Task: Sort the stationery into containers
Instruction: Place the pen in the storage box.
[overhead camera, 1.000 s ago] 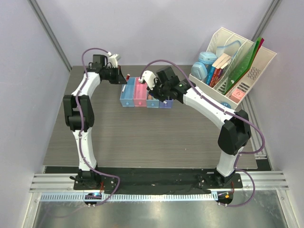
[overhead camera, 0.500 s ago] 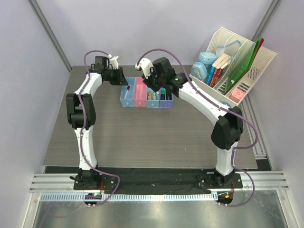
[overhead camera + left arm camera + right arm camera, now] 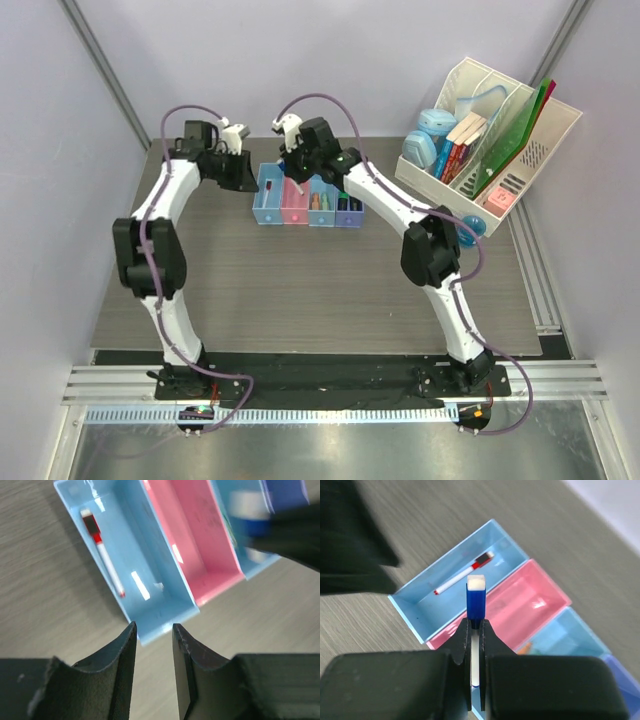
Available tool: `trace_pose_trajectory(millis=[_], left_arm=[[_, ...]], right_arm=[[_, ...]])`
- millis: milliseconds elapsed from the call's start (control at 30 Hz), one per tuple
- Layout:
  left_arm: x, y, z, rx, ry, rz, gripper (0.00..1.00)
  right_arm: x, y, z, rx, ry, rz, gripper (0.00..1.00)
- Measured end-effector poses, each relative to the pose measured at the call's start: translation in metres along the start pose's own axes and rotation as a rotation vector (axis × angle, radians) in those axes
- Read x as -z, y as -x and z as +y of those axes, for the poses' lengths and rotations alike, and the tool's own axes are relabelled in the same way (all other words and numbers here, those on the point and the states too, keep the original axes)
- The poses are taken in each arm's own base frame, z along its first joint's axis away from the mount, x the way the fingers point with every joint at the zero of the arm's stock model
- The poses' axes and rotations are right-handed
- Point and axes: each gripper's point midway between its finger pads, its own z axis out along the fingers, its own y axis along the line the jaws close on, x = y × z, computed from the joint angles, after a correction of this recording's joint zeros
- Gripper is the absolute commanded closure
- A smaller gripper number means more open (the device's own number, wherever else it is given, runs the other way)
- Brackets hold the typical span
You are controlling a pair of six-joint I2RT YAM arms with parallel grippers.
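Observation:
Four joined trays sit at the table's far middle: light blue (image 3: 268, 200), pink (image 3: 295, 203), light blue (image 3: 320, 208), purple (image 3: 347, 212). A white marker with a red cap (image 3: 106, 557) lies in the leftmost light blue tray (image 3: 150, 550); it also shows in the right wrist view (image 3: 462, 575). My left gripper (image 3: 153, 632) is open and empty, just off that tray's near-left corner (image 3: 248, 178). My right gripper (image 3: 476, 624) is shut on a white marker with a blue cap (image 3: 476, 602), held above the pink tray (image 3: 530, 600) near the far end of the trays (image 3: 298, 165).
A large white slanted file rack (image 3: 540, 150) with books and folders stands at the back right. A round blue roll (image 3: 473, 224) lies on the table at its foot. Highlighters lie in the third tray, and a dark item in the purple one.
My left gripper let the red-capped marker go into the leftmost tray and drew back to the left. My right gripper swung left and back with the blue-capped marker, from the purple end to the pink tray.

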Motion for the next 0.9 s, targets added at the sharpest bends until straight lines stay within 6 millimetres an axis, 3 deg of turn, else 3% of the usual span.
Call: trace_pose_trajectory(millis=[200,300,400,733,900], left_arm=[[0.083,-0.012,-0.025,-0.13,0.073,-0.049,0.69],[0.119,-0.024,-0.019,-0.15,0.133,-0.068,0.7],[0.142,-0.041,-0.012,-0.157,0.188,-0.063,0.7],[0.171,-0.095,-0.022,-0.225,0.256,0.015,0.71],[0.183,-0.116,-0.027,-0.243,0.288,0.035,0.71]], right_arm=[[-0.032,-0.046,0.01,-0.12,0.123,0.071,0.99],[-0.031,-0.043,0.011,-0.176,0.183,0.051,0.99],[-0.029,-0.025,0.007,-0.22,0.23,-0.014,0.99],[-0.017,0.04,-0.005,-0.436,0.414,-0.259,0.99],[-0.025,0.046,-0.006,-0.517,0.504,-0.336,0.99]])
